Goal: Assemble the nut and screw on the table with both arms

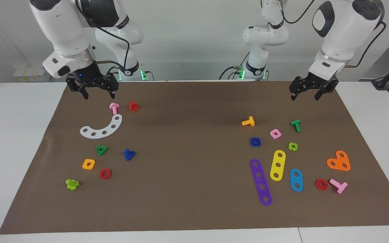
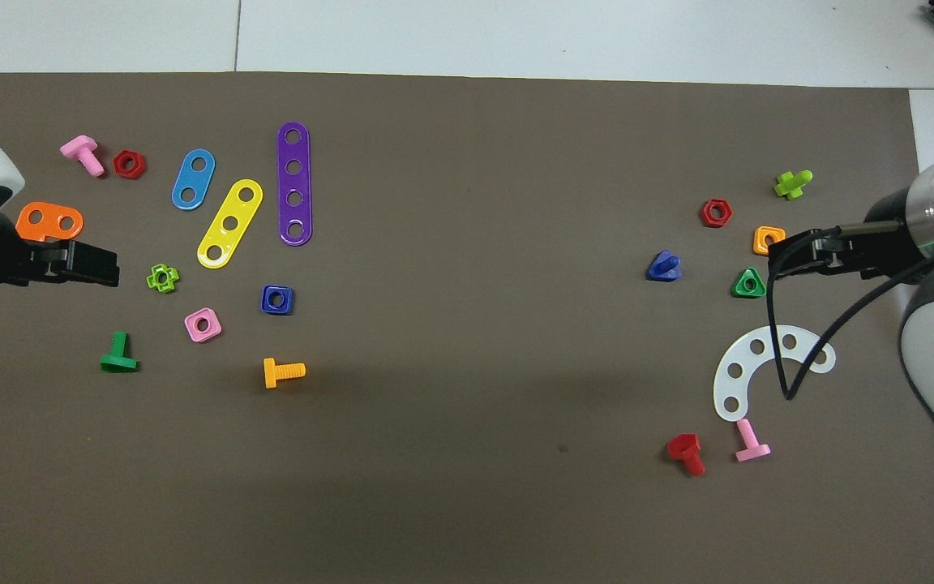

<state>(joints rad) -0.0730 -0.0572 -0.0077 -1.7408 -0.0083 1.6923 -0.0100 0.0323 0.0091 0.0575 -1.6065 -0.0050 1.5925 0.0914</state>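
The dark-blue square nut [image 1: 255,141] [image 2: 277,299] lies flat on the brown mat [image 1: 187,175] [image 2: 475,389] toward the left arm's end of the table. The dark-blue screw with a triangular head [image 1: 129,154] [image 2: 664,266] lies toward the right arm's end. My left gripper [image 1: 305,97] [image 2: 113,271] hangs open and empty above the mat's left end, apart from the nut. My right gripper [image 1: 99,93] [image 2: 775,256] hangs open and empty above the mat near an orange square nut, apart from the blue screw.
Around the nut lie a pink square nut [image 1: 275,133], an orange-yellow screw [image 1: 248,121], a green screw [image 1: 295,125] and yellow [image 1: 277,165], purple [image 1: 260,182] and blue [image 1: 296,180] strips. Around the screw lie a green triangular nut [image 1: 101,150], a white curved strip [image 1: 102,128] and a red screw [image 1: 133,106].
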